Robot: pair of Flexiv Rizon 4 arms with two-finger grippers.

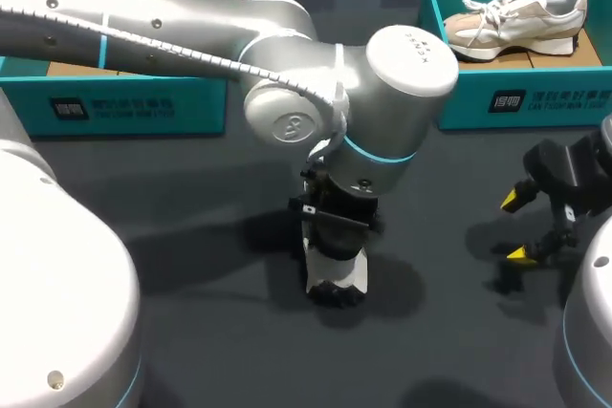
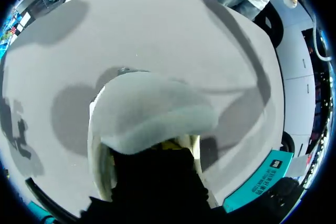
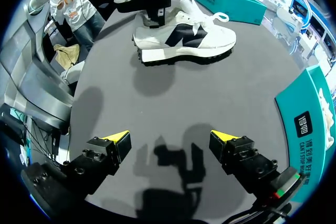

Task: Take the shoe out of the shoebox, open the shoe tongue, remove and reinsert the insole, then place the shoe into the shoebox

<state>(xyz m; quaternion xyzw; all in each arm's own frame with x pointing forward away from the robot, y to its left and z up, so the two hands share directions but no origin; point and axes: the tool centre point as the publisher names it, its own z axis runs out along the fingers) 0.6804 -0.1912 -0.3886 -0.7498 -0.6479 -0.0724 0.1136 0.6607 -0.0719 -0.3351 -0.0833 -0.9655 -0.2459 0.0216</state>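
Note:
A white shoe (image 1: 337,279) with a black side mark (image 3: 184,40) stands on the dark table, near the middle. My left arm reaches across to it, and its gripper (image 1: 335,247) goes down into the shoe's opening at the heel end. In the left wrist view a pale grey insole (image 2: 152,111) curves up just ahead of that gripper (image 2: 173,145), which is shut on it; the shoe's wall (image 2: 97,156) shows beside it. My right gripper (image 1: 516,228) hangs open over bare table to the shoe's right (image 3: 169,137), holding nothing.
A teal shoebox (image 1: 535,97) at the back right holds a beige shoe (image 1: 516,21); its wall (image 3: 307,119) stands close beside my right gripper. A second teal box (image 1: 124,107) stands at the back left, mostly hidden behind my left arm.

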